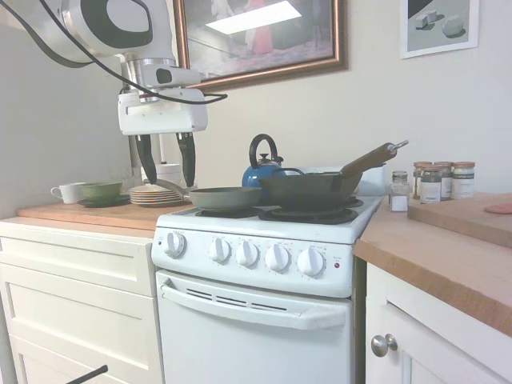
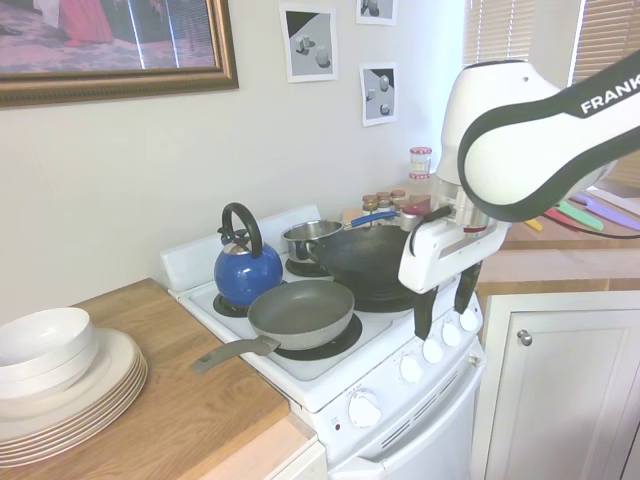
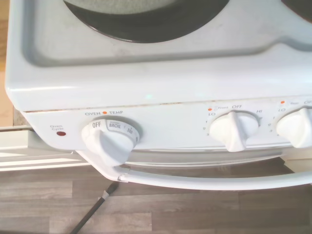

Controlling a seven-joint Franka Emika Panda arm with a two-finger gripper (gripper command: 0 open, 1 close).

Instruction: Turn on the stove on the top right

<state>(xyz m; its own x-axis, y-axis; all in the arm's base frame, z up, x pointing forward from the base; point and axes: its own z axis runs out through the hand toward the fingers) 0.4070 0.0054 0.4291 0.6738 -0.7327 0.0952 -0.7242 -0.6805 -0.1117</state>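
Nearest the wrist camera: oven-temperature knob (image 3: 109, 138) marked OFF and BROIL, with small red light (image 3: 60, 133) just beside it and burner knob (image 3: 235, 129) further along the same panel, pointer set at OFF. Below these, white oven-door handle (image 3: 214, 181).

Stove (image 1: 264, 308): narrow white range set between wooden countertop (image 1: 96, 212) on the left and second countertop (image 1: 448, 260) on the right. Five round white knobs in a row across the front panel. On the burners: grey frying pan (image 2: 301, 314) near left, blue kettle (image 2: 247, 270) far left, large dark wok (image 2: 375, 262) on the right, small steel pot (image 2: 310, 238) at the back between kettle and wok.

Gripper (image 2: 443, 304): suspended in the air, fingers pointing down, spread apart, holding nothing. Positioned above the front edge of the stove, over the knob row, clear of the knobs; no contact visible. In the first exterior view, gripper (image 1: 165, 160) appears above the left countertop edge.

On the left countertop: stack of plates (image 2: 70, 395) with white bowl (image 2: 42, 345) on top. Spice jars (image 1: 440, 181) at the far right, against the wall
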